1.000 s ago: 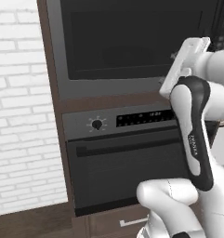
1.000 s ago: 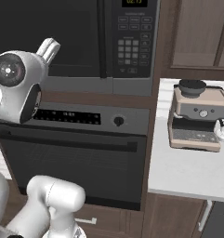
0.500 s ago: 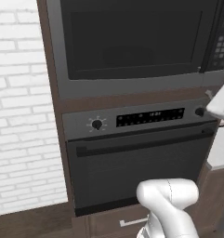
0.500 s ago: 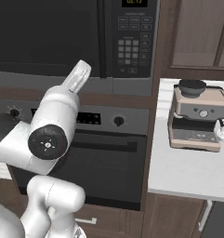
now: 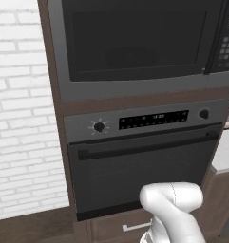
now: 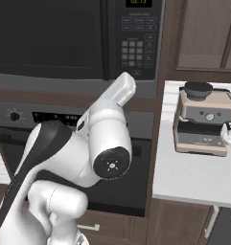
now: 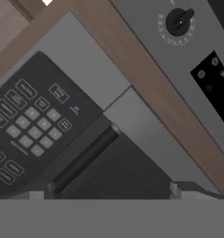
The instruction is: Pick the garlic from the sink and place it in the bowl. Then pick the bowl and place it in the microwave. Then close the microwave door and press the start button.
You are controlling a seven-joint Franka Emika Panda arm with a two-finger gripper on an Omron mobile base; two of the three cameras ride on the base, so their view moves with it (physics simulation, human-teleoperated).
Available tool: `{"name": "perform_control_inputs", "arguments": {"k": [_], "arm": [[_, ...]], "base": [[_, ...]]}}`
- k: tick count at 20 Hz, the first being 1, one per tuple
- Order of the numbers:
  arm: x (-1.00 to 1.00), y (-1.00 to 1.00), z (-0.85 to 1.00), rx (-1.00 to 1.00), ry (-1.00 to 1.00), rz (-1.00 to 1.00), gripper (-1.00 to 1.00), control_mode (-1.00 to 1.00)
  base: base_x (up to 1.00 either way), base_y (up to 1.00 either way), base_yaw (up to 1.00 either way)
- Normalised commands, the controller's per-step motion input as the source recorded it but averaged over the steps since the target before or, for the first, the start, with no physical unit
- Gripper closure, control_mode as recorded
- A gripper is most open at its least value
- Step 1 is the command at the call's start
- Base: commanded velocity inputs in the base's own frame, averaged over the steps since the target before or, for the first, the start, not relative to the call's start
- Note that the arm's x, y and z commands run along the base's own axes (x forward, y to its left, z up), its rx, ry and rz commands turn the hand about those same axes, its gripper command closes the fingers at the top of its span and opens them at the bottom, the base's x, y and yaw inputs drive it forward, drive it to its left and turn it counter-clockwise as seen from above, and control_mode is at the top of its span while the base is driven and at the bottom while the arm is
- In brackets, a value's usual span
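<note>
a: what sits under the dark glass front?
b: a wall oven point(image 5: 144, 166) with a long bar handle point(image 5: 149, 144), a knob at each end of its panel point(image 5: 99, 126), and a lit display strip point(image 5: 154, 119) between them.
a: and to the sides?
b: a white brick wall point(image 5: 21, 118) on one side; on the other, a pale counter point(image 6: 198, 174) carrying a tan and grey coffee machine point(image 6: 203, 118).
a: anything above that counter?
b: a brown wall cabinet point(image 6: 208, 33). below the oven, a brown drawer point(image 5: 120, 227) with a pale handle.
</note>
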Motion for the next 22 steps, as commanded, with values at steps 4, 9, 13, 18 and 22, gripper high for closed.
{"name": "perform_control_inputs", "arguments": {"k": [4,9,13,18,22], "arm": [[0.53,-0.11,0.0,0.04,0.0,0.01,-1.0,-1.0],[0.47,-0.06,0.0,0.02,0.0,0.03,-1.0,-1.0],[0.32,-0.08,-0.03,0.02,0.0,0.04,-1.0,-1.0],[0.21,-0.17,-0.05,0.02,0.0,0.05,-1.0,-1.0],[0.21,-0.09,-0.09,0.01,0.0,0.05,-1.0,-1.0]], "base": [[0.0,0.0,0.0],[0.0,0.0,0.0],[0.0,0.0,0.0],[0.0,0.0,0.0],[0.0,0.0,0.0]]}}
